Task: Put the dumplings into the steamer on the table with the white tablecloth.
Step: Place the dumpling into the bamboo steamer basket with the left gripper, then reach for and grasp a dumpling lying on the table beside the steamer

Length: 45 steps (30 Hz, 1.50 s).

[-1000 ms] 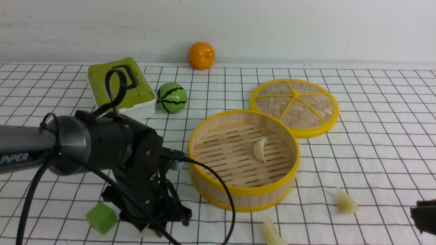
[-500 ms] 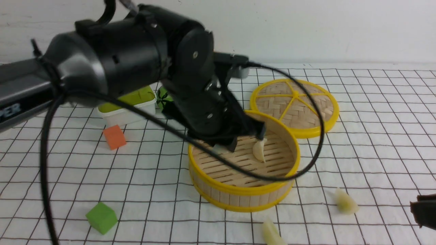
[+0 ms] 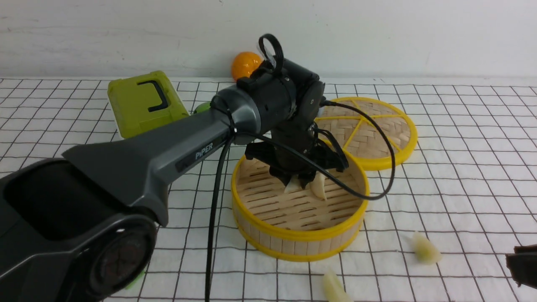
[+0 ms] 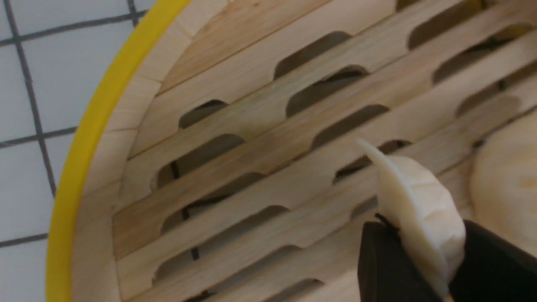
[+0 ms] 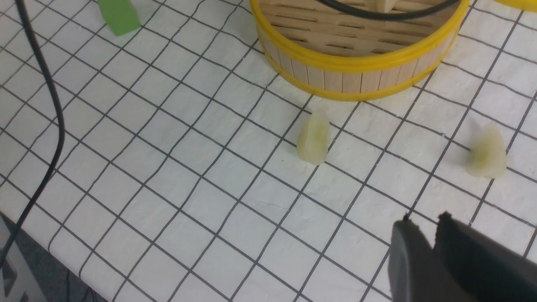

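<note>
The steamer [image 3: 300, 235] stands mid-table on the white tablecloth [image 3: 461, 188], and one dumpling [image 3: 320, 187] lies on its slatted floor. My left gripper [image 3: 295, 182] reaches down inside the steamer, shut on a second dumpling [image 4: 419, 209] that hangs just above the slats [image 4: 251, 126] beside the lying one [image 4: 507, 184]. Two more dumplings [image 5: 314, 138] [image 5: 486, 153] rest on the cloth in front of the steamer. My right gripper [image 5: 423, 222] hovers high at the front right, near them, shut with nothing in it.
The flat woven lid [image 3: 365, 130] leans by the steamer's far right side. A green box [image 3: 142, 102] and an orange [image 3: 243, 63] sit at the back left. A green cube [image 5: 118, 14] lies front left. The left arm's black cable [image 3: 214, 218] hangs over the cloth.
My left gripper rose from the cloth at the front left with a dumpling, swung right over the steamer and dropped inside it. The right gripper stayed put.
</note>
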Each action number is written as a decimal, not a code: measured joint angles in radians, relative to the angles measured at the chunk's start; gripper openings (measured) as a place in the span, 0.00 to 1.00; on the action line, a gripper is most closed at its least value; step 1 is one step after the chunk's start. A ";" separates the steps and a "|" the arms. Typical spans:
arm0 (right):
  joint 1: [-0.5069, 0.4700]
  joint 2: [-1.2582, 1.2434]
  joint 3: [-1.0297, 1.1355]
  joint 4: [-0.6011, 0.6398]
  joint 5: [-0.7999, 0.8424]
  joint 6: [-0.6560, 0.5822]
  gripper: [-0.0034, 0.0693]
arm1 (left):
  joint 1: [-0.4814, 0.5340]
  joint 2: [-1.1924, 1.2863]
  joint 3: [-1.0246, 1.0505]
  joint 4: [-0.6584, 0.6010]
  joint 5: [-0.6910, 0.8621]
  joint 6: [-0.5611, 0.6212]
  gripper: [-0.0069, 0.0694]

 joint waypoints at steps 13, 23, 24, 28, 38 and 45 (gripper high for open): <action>0.000 0.000 0.000 0.000 0.000 0.000 0.19 | 0.008 0.008 -0.044 0.005 0.051 0.006 0.62; 0.013 0.076 -0.038 -0.003 0.037 -0.003 0.20 | 0.006 -0.391 -0.052 0.006 0.181 0.194 0.66; 0.023 0.094 -0.050 -0.004 0.049 -0.007 0.20 | 0.006 -0.442 -0.021 0.006 0.182 0.198 0.65; 0.087 0.170 -0.095 -0.009 0.081 -0.015 0.13 | 0.006 -0.642 0.197 0.006 0.187 0.204 0.57; 0.319 0.387 -0.195 -0.098 0.086 0.025 0.04 | 0.006 -1.142 0.924 0.009 0.026 0.158 0.29; 0.415 0.628 -0.284 -0.244 0.078 0.176 0.05 | 0.006 -1.489 1.302 0.009 -0.058 0.042 0.07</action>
